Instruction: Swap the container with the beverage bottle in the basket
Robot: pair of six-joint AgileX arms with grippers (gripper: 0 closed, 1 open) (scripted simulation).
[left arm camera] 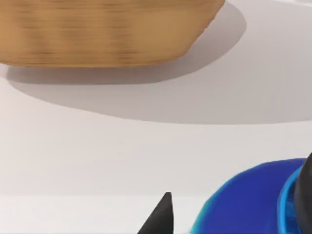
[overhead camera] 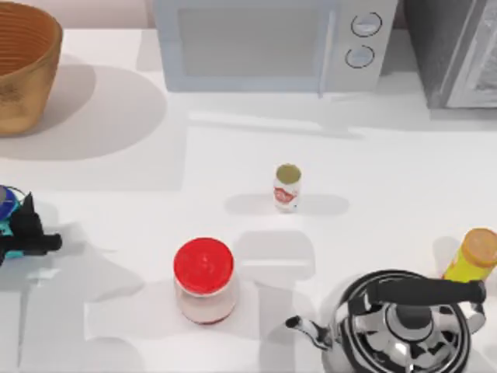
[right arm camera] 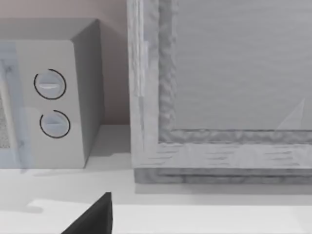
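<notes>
Left claw [overhead camera: 17, 233] at the surface's left edge, clamped on the container [overhead camera: 6, 203]. Looks light, rigid, slick: grip mid-wall. Right claw's state: cannot tell.

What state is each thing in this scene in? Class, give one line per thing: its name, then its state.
Container: at the table's left edge, at the left gripper.
Beverage bottle: upright, capped, mid-table, outside the basket.
Basket: upright, far left corner.
Red-lidded jar: upright, lid on.
Yellow bottle: capped, beside the kettle.
Kettle: upright, lid on.
Microwave: door shut.
</notes>
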